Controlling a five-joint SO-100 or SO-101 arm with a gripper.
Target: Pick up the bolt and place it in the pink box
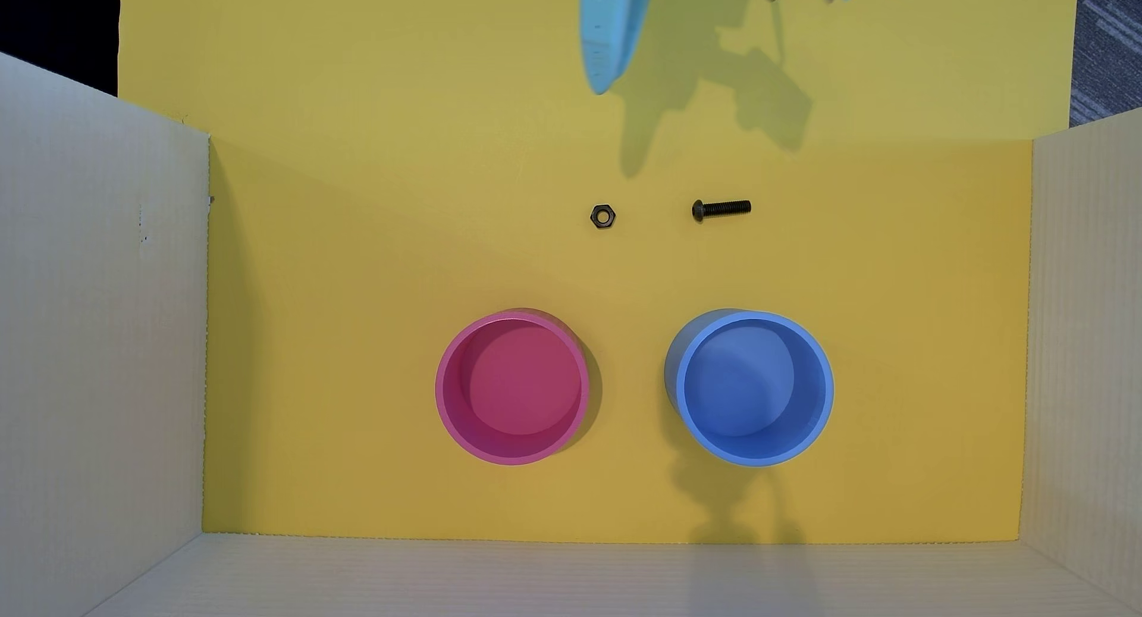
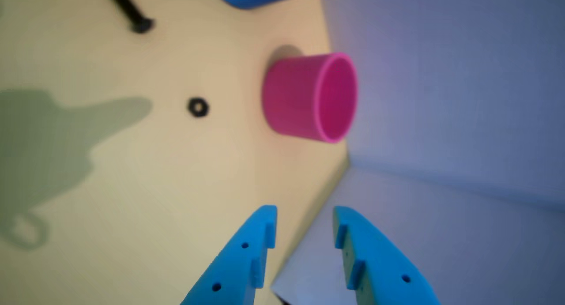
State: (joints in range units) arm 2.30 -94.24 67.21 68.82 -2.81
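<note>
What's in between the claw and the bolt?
Nothing solid. In the overhead view, only bare yellow floor with the arm's shadow lies between the claw and the bolt. The nut sits off to the left.

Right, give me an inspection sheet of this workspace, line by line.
Surface: yellow sheet, flat, walled by white corrugated board on three sides in the overhead view.
Job's things: bolt lying flat on the sheet; pink box upright, empty.
Clutter: hex nut left of the bolt in the overhead view; blue tub upright, empty, beside the pink box.
End effector: light blue, open, holding nothing, well clear of the bolt.
Cables: nothing seen.
Surroundings: grey carpet at the top right corner in the overhead view.
</note>
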